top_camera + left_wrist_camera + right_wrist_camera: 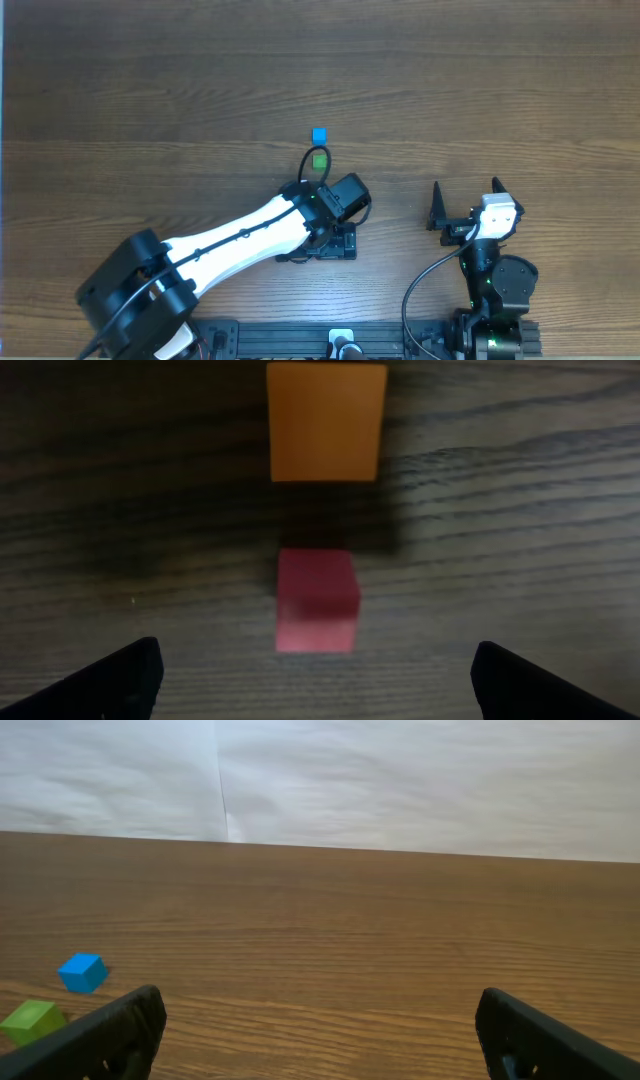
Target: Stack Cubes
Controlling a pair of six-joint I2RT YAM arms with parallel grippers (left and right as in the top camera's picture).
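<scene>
Early stage, judging by the layout: no stack built yet. Left gripper (315, 652) spread wide, holding nothing, poised just short of a small red plastic cube (317, 600) on the brown wooden table (520, 510). Just beyond the red cube, apart from it: a small orange plastic cube (326, 420). Farther from the red cube, flat on the wood: a small green plastic cube (320, 160) and a small blue plastic cube (319, 135). Right gripper (467, 200), well clear of the red cube, likewise parted and empty. Left to do: every grasp, lift and placement.
</scene>
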